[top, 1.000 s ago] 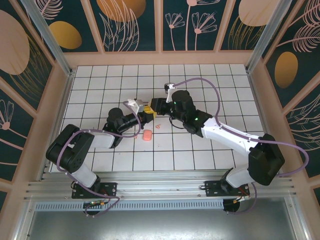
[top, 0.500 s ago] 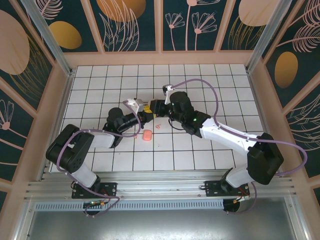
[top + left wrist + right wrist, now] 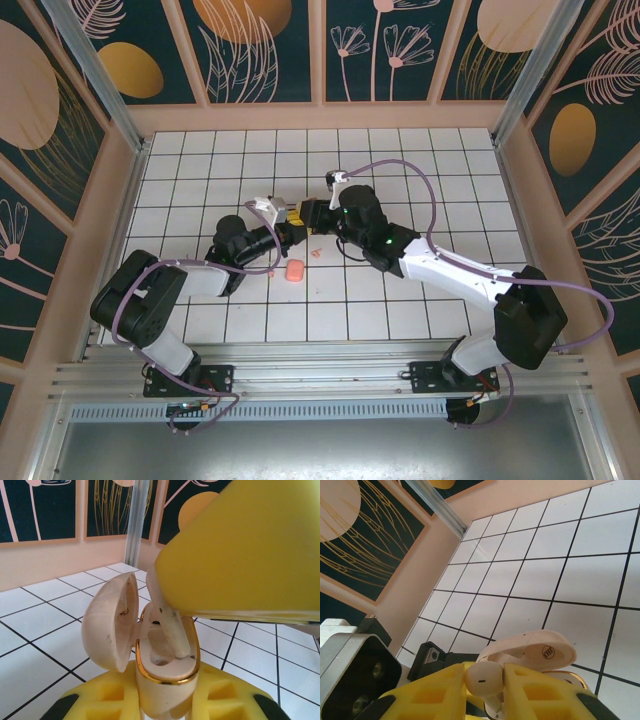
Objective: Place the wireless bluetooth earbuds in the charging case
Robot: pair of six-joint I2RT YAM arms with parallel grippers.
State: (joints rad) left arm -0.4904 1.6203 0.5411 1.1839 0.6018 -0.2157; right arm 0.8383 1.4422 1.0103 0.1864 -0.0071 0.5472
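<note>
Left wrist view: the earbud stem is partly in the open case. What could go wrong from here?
The earbud enters the charging case slanted; pushing may jam it or twist the case in the left gripper. Releasing early from the right gripper could let it tip out.

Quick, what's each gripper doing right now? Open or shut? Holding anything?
Left gripper: shut on the charging case, whose lid is open.
Right gripper: shut on an earbud, its stem in the case.

Left arm (image 3: 190, 280) and right arm (image 3: 450, 268) blocked table (image 3: 200, 160) centre; box (image 3: 294, 270), bit (image 3: 316, 254) just nearer. Far edge, far corners lay open.
</note>
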